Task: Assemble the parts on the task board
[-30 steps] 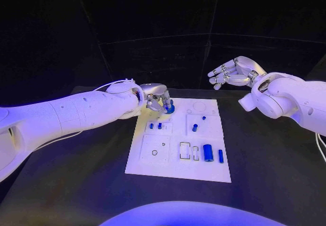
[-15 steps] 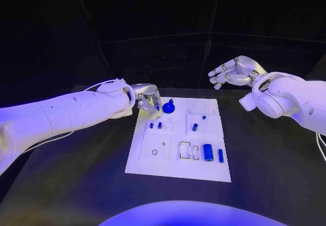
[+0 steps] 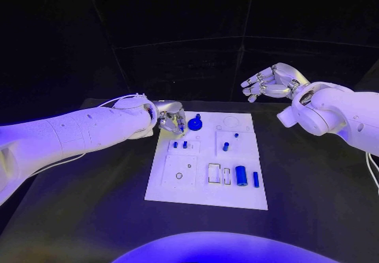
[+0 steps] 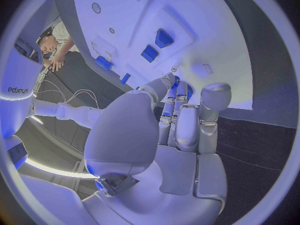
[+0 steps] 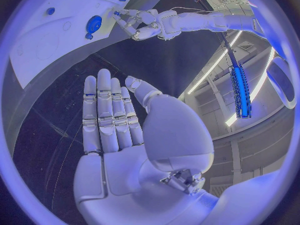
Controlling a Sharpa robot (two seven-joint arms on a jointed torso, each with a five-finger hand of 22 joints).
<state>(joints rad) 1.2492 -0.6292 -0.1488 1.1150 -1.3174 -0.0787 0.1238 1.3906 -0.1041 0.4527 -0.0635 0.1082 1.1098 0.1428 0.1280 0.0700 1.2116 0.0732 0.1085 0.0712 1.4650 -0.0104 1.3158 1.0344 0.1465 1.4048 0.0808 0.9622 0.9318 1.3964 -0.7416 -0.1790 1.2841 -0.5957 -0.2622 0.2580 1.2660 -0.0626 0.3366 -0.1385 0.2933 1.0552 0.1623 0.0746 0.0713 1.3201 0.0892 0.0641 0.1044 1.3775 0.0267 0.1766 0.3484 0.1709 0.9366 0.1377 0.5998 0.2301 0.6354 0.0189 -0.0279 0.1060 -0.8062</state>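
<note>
The white task board (image 3: 207, 189) lies mid-table. A round blue knob-like part (image 3: 195, 124) sits near its far left corner. My left hand (image 3: 170, 121) hovers just left of that part, at the board's edge, with a small gap between them, holding a small blue part at its fingertips. The left wrist view shows its fingers (image 4: 181, 120) loosely extended over the board (image 4: 206, 30). My right hand (image 3: 268, 82) is raised well above the board's far right corner, fingers close together and palm empty (image 5: 119, 135). From there the round part (image 5: 94, 24) and the left hand (image 5: 134, 22) appear side by side.
Other blue parts stay on the board: two small pegs (image 3: 180, 145), a short peg (image 3: 226, 147), a tiny one (image 3: 236, 135), a thick cylinder (image 3: 241, 176) and a slim bar (image 3: 256, 179). Empty recesses (image 3: 214, 173) lie at the board's middle. Black table surrounds it.
The left hand has drawn back from the round blue part a little to the left; the part still rests on the board. The right hand has stayed put.
</note>
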